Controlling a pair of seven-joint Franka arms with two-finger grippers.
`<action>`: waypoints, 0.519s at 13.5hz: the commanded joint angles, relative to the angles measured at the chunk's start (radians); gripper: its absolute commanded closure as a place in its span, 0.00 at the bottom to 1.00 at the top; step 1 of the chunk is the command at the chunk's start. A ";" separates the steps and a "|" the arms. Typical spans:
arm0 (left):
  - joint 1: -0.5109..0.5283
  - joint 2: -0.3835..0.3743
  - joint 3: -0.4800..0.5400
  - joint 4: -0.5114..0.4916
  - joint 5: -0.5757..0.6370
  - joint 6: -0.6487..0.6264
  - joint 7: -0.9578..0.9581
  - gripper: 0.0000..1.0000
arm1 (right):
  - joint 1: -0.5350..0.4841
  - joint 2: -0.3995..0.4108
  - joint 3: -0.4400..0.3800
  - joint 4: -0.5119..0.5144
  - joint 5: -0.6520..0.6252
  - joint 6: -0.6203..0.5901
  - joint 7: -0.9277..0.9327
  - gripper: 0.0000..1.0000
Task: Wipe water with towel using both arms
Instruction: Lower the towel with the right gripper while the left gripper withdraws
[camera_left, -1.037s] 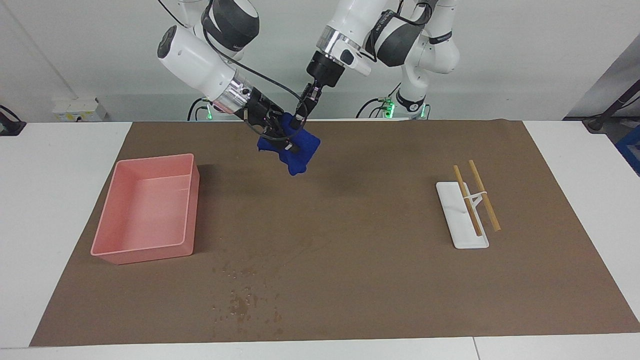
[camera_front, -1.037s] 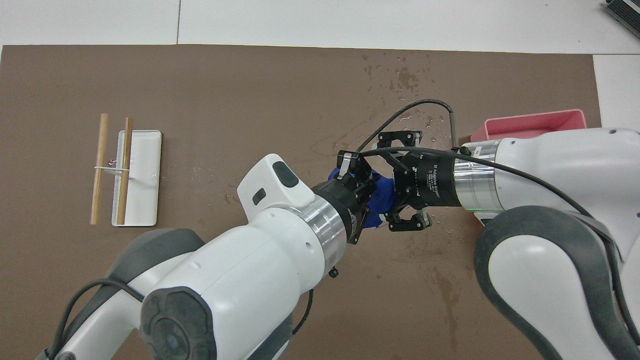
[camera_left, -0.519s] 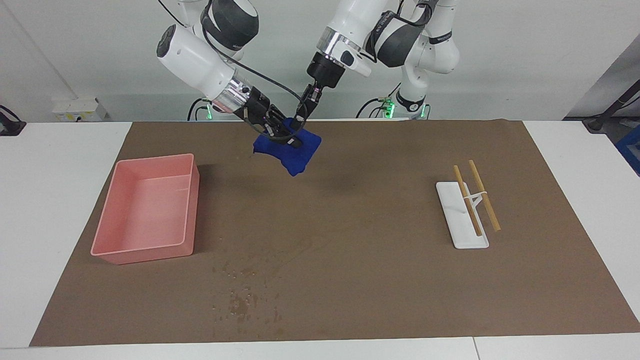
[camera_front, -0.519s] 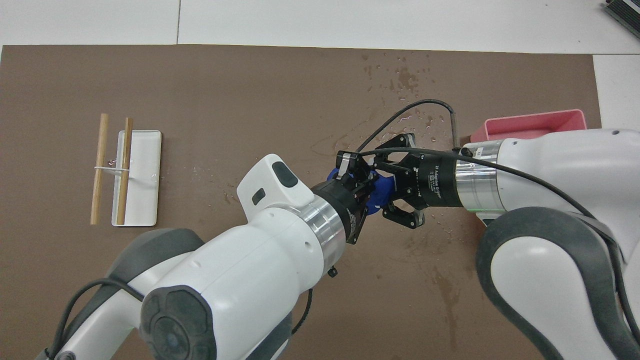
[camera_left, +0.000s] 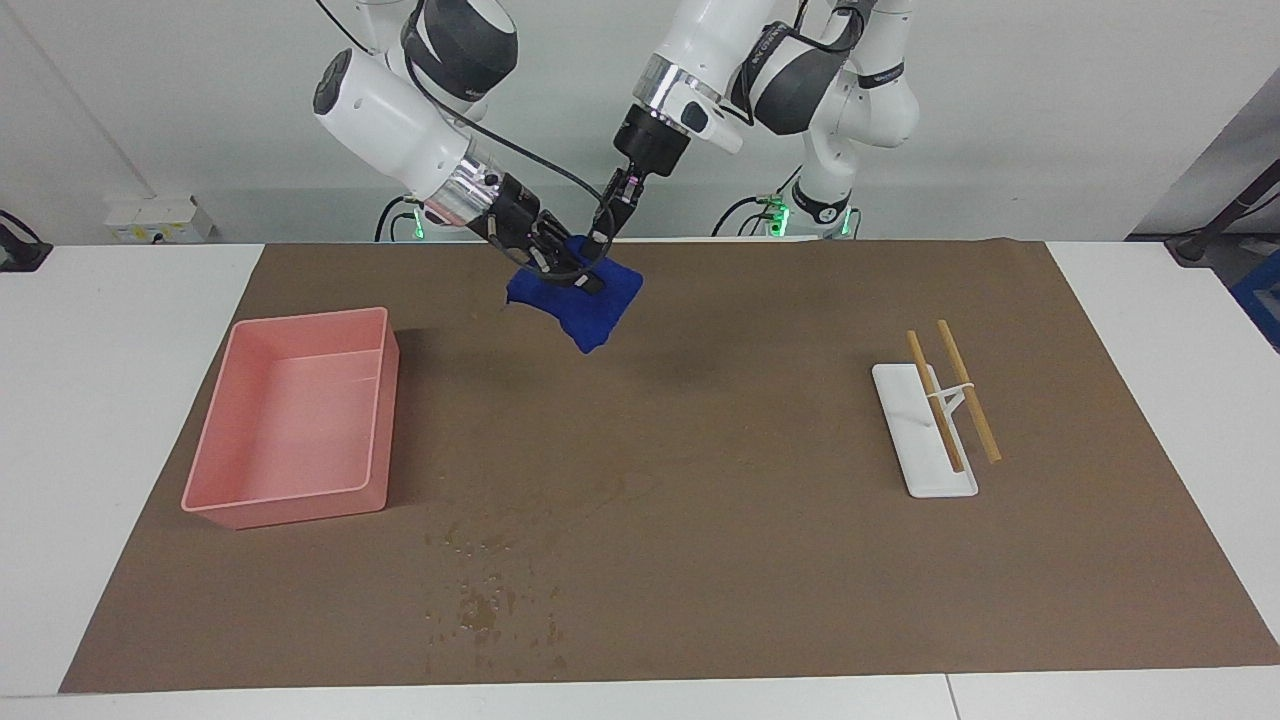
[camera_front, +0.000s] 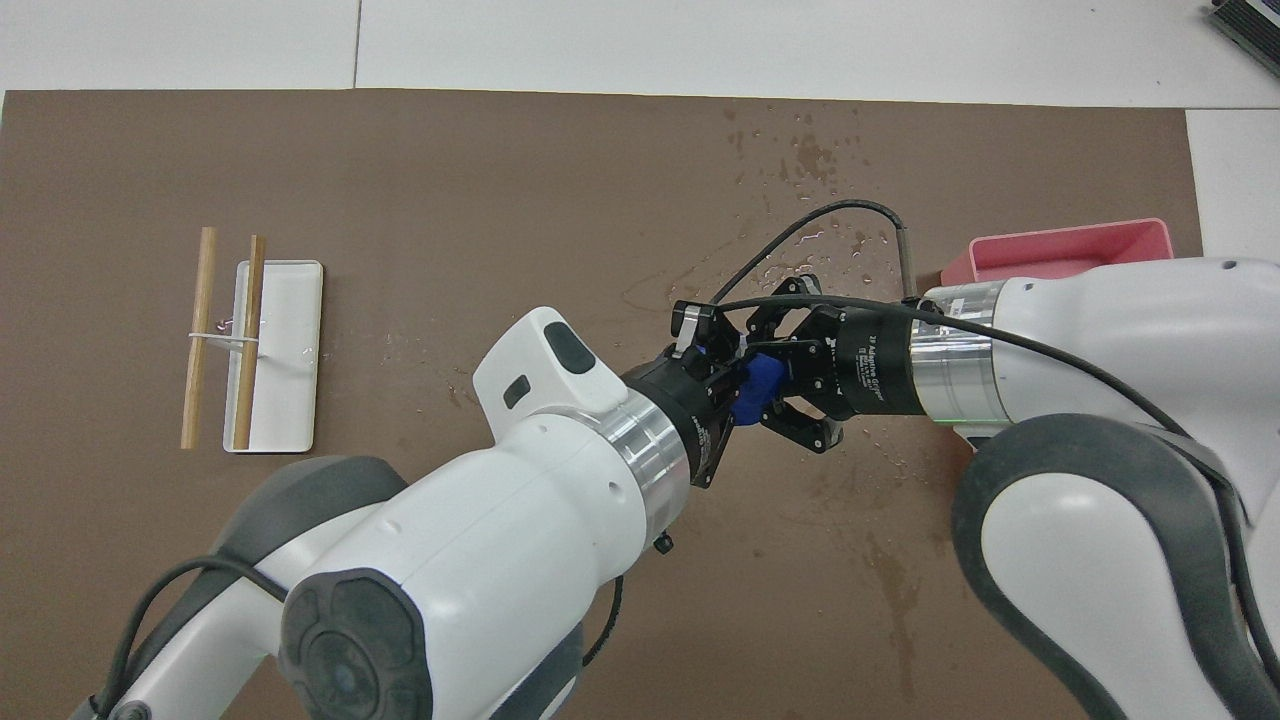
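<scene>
The blue towel (camera_left: 598, 303) hangs in the air over the part of the brown mat (camera_left: 760, 520) near the robots, its lower corner drooping. My right gripper (camera_left: 572, 276) is shut on the towel's edge toward the pink tray. My left gripper (camera_left: 596, 244) comes down from above and is shut on the towel's top. In the overhead view only a small piece of towel (camera_front: 752, 384) shows between the left gripper (camera_front: 722, 368) and the right gripper (camera_front: 782, 378). The water (camera_left: 490, 603) lies as dark droplets on the mat far from the robots, also seen as water (camera_front: 812, 160) from overhead.
A pink tray (camera_left: 300, 321) sits on the mat toward the right arm's end; from overhead the right arm hides most of the tray (camera_front: 1062, 243). A white rack with two wooden sticks (camera_left: 938, 432) (camera_front: 268, 352) lies toward the left arm's end. Faint wet streaks mark the mat's middle.
My right gripper has closed on the towel, which it stood open around a second ago. The towel is bunched tighter and hangs at about the same height. My left gripper has kept its hold.
</scene>
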 joint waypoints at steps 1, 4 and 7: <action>0.011 -0.011 0.018 -0.008 -0.011 0.003 0.065 0.00 | -0.006 -0.027 -0.002 -0.024 -0.012 -0.050 -0.093 1.00; 0.093 -0.015 0.021 -0.001 -0.006 -0.101 0.258 0.00 | -0.006 -0.043 -0.001 -0.033 -0.138 -0.151 -0.281 1.00; 0.210 -0.021 0.021 -0.002 -0.008 -0.192 0.508 0.00 | -0.013 -0.085 -0.002 -0.129 -0.218 -0.164 -0.471 1.00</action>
